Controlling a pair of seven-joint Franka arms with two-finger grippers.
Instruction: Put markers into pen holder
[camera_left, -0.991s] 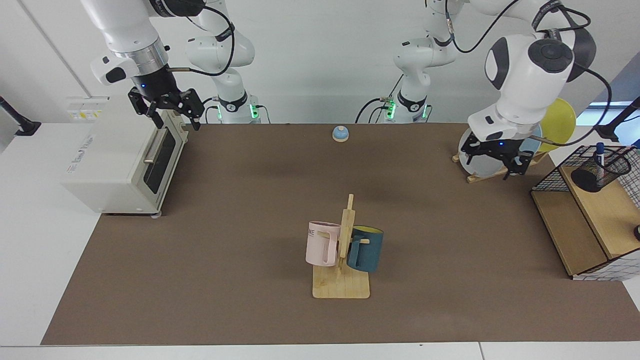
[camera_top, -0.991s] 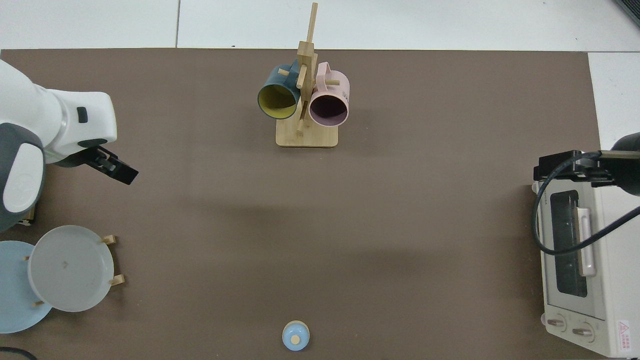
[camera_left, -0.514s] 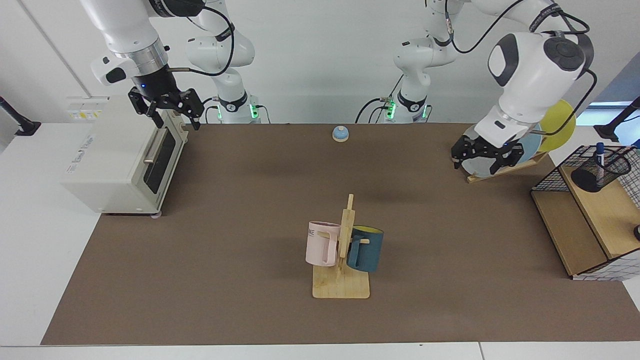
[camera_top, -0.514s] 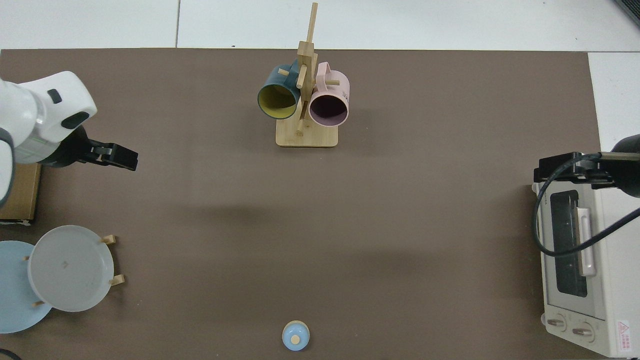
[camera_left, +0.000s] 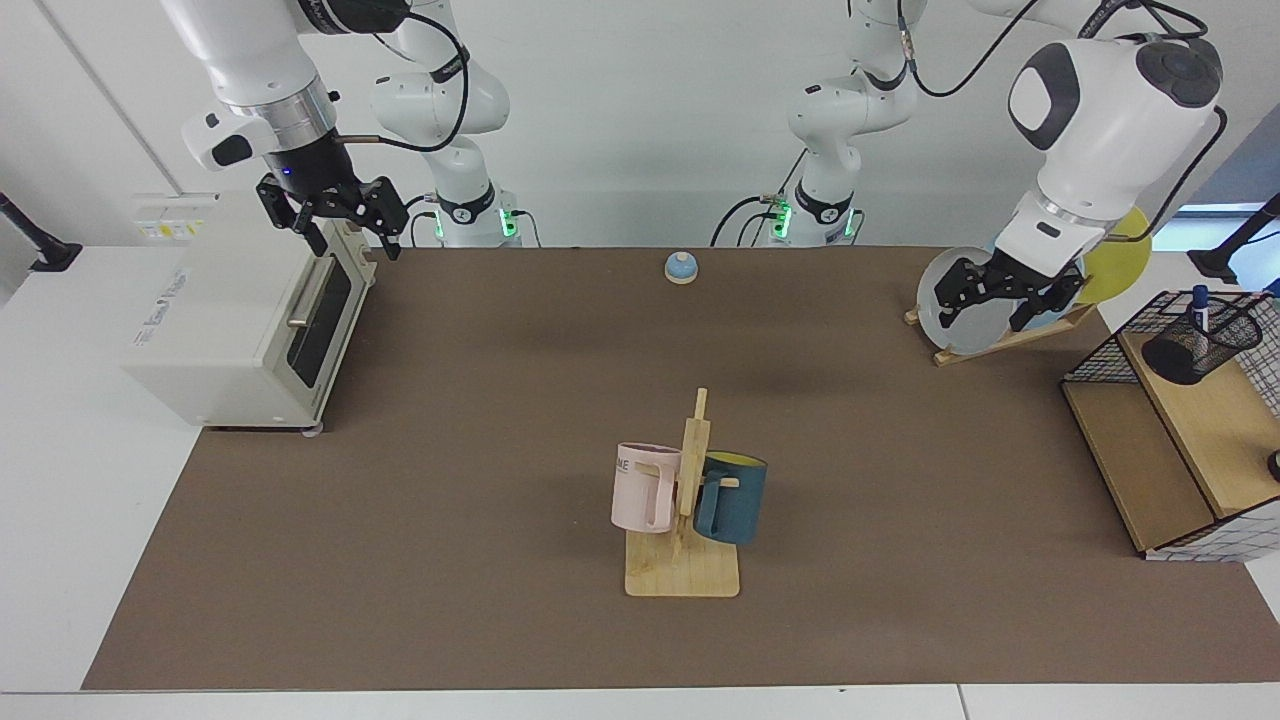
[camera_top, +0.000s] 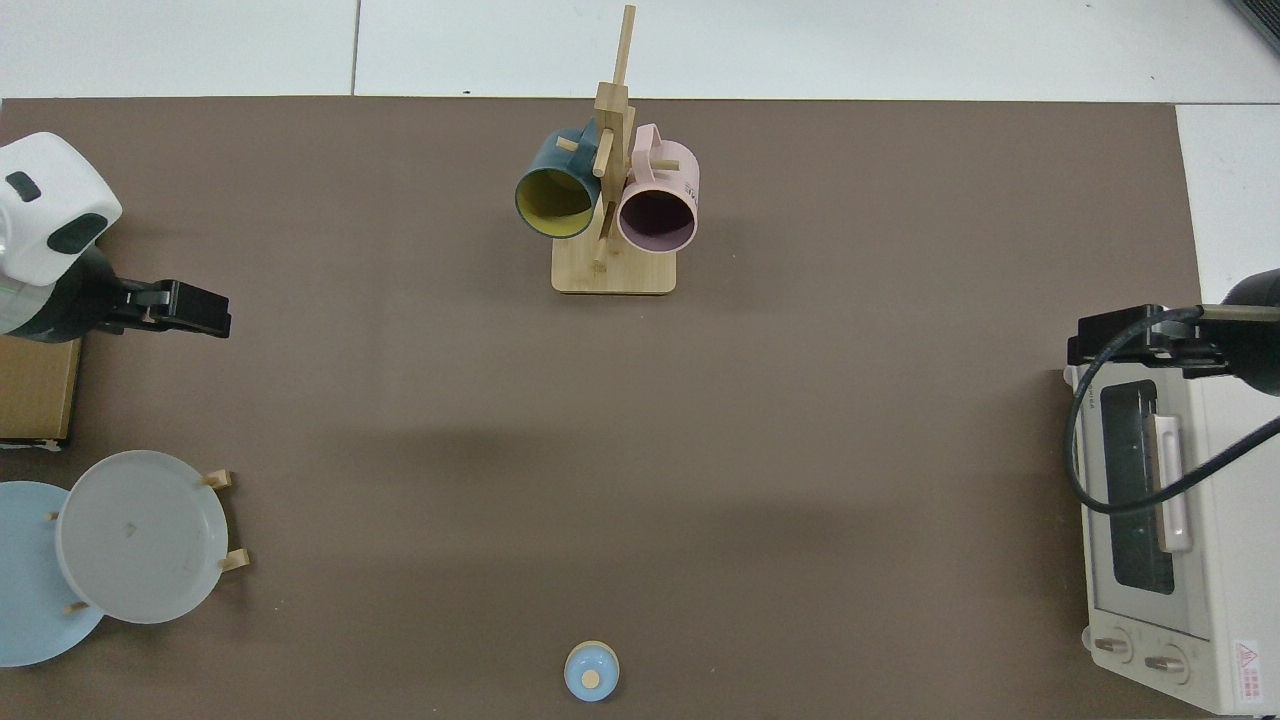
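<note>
Marker (camera_left: 1201, 306) stood upright in pen holder (camera_left: 1196, 346), beside the nearer, open, empty left gripper (camera_left: 1003, 296); right gripper (camera_left: 338, 222), open and empty, waited by the toaster oven (camera_left: 240, 315).

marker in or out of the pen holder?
In. The marker stands upright inside the pen holder, blue cap poking above its rim.

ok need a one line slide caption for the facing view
Marker stands in the pen holder; empty left gripper hangs open by the plates, right gripper waits open above the toaster oven.

A brown mat (camera_left: 500, 450) covers the white table (camera_left: 60, 480) before a white wall (camera_left: 620, 90)
</note>
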